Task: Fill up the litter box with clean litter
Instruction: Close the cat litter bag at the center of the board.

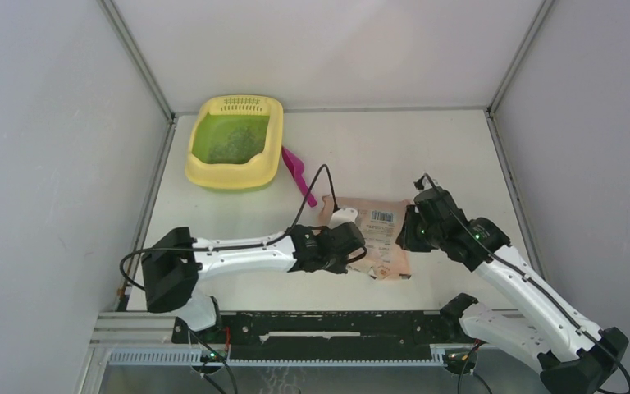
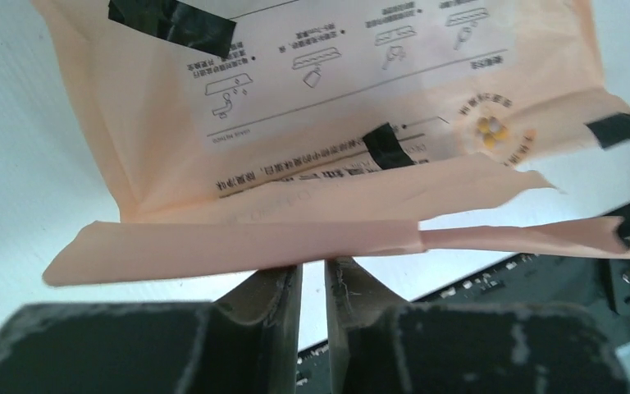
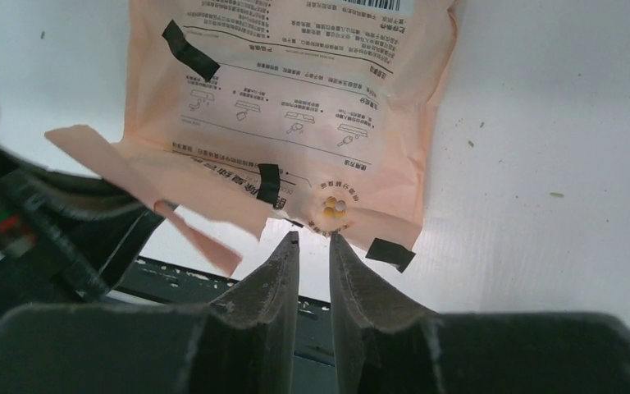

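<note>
- I am finding the left gripper [image 2: 313,263] hard to read. Its jaws are standing almost together with a thin slit between them. The tips are touching the lower edge of a torn strip [image 2: 238,246] of the bag [image 1: 381,238], and I cannot tell whether they are pinching it.
- The right gripper [image 3: 313,238] is showing the same thin slit, its tips at the bag's near edge by a yellow printed mark. That is not a grip; whether there is contact, I cannot tell.
- From above, both grippers are covering parts of the bag.
- The left arm is reaching low and flat across to the bag's left side. The right arm is angling in, bent at the elbow, to the bag's right side.
- The box [image 1: 234,177] is sitting at the far left corner of the table [image 1: 394,148], well apart from the bag, with litter [image 1: 234,141] lying on its green floor.
- The scoop [image 1: 295,171] is lying just beside the box's right wall.
- The white table is sitting between plain grey walls [image 1: 49,123], and a black rail [image 1: 320,324] is running along its near edge.
</note>
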`<state>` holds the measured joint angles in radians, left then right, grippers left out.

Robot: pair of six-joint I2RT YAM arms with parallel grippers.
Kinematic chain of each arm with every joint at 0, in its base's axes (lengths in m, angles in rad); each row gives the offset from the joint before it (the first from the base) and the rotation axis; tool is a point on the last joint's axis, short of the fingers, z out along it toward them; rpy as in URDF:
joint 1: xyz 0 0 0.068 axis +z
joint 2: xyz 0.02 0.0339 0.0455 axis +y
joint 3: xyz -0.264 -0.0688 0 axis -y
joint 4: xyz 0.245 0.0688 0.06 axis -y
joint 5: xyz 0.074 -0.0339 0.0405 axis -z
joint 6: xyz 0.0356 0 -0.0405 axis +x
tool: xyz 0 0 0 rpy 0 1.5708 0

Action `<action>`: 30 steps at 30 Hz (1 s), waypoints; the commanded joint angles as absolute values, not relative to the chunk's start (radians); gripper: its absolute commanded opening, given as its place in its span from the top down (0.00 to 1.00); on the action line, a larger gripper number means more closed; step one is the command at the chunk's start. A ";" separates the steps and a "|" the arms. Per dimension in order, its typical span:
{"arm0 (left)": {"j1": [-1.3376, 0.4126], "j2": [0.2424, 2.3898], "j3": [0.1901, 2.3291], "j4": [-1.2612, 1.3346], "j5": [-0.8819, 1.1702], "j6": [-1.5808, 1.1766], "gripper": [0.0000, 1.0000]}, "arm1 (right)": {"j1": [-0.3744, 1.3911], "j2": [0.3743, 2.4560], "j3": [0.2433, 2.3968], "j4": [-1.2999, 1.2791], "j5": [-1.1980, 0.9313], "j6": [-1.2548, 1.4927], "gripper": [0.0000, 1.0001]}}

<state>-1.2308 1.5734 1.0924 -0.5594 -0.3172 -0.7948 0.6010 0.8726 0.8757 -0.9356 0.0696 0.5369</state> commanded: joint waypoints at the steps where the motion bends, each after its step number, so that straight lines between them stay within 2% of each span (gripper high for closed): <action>1: -1.199 1.635 1.154 -0.504 -0.305 -0.732 0.80 | 0.615 0.837 0.871 -0.938 0.080 0.553 0.74; 10: -1.113 1.702 1.145 -0.433 -0.280 -0.702 0.81 | 0.630 0.856 0.849 -0.932 0.099 0.572 0.73; 16: -1.060 1.718 1.089 -0.376 -0.274 -0.693 0.83 | 0.620 1.023 0.827 -0.850 0.062 0.593 0.69; 24: -1.115 1.503 0.974 -0.379 -0.304 -0.769 0.81 | 0.655 1.161 0.785 -0.797 0.031 0.604 0.72; 30: -1.183 1.518 0.946 -0.350 -0.312 -0.822 0.81 | 0.682 1.195 0.705 -0.728 -0.023 0.629 0.73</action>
<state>-1.1519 1.5070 0.9752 -0.3969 -0.2893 -0.7712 0.6605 1.1717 0.7364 -0.8051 0.0235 0.5953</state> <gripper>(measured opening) 0.189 0.271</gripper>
